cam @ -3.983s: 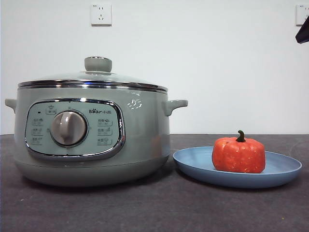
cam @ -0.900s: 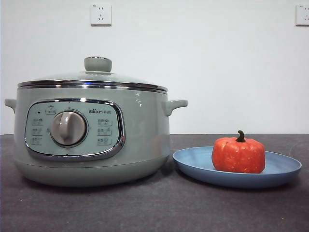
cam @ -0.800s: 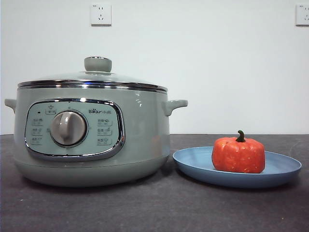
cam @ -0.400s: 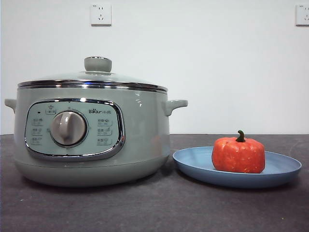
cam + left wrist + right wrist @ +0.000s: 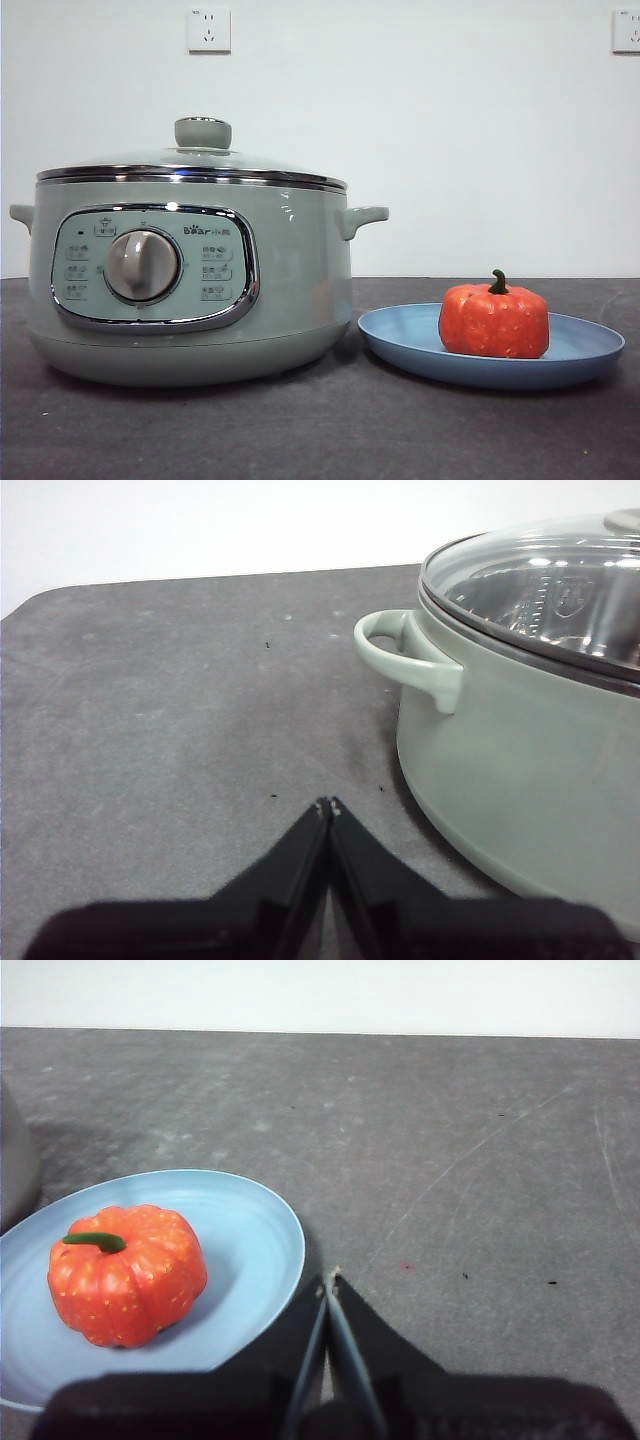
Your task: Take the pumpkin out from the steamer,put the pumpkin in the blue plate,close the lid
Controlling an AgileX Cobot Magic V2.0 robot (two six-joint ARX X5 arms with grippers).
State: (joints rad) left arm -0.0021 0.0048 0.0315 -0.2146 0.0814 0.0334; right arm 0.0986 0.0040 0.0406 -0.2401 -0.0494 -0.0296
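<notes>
From the front, we are seeing the pumpkin (image 5: 494, 321) sitting in the blue plate (image 5: 400, 340) and the lid (image 5: 192, 165) sitting on the steamer (image 5: 300, 290). Beside the steamer, our left tool (image 5: 328, 806) is resting pressed together. Beside the plate, our right tool (image 5: 329, 1280) is resting pressed together too. Nothing looks left to do.

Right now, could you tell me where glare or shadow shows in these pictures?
Front view: bright glints on the steamer's chrome panel rim and the lid rim. Left wrist view: white reflections across the glass lid. Right wrist view: soft shadow beside the pumpkin on the blue plate.
</notes>
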